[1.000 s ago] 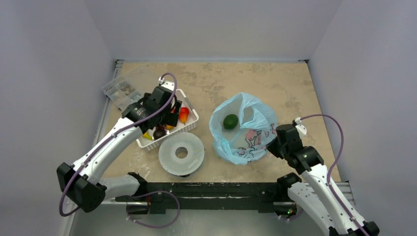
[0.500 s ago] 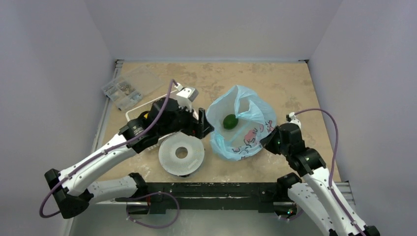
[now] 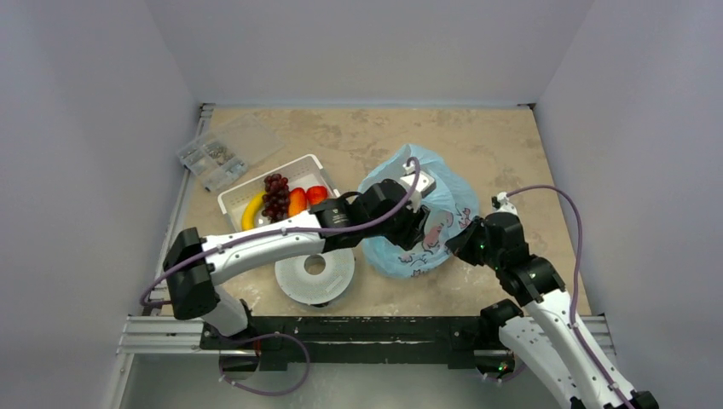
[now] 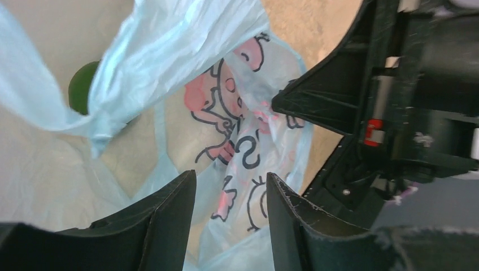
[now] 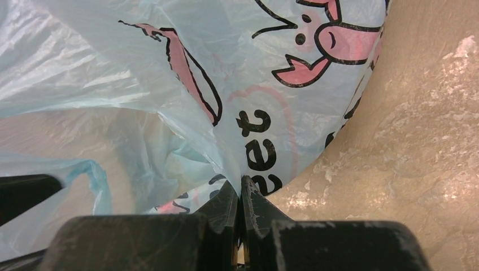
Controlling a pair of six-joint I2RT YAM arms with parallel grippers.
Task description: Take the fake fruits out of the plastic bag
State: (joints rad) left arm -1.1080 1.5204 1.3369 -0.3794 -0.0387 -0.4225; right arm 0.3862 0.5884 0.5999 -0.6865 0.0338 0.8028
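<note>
Light-blue crinkly translucent plastic bag [image 3: 447,194] lies right of centre, edge film pinched by right gripper [image 5: 240,189], jaws pressed together. Empty left gripper [image 4: 230,182], jaws part-spread, at bag mouth. Round green fake fruit [image 4: 83,88] sits inside, half under loose film. Best to clear the film and straddle the fruit before closing.

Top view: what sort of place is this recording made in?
Probably a lab robot test cell: plain walls box in a table, the left arm and right arm are bolted to a rail at its near edge, and the props are fake fruits in a basket and a bag.
</note>
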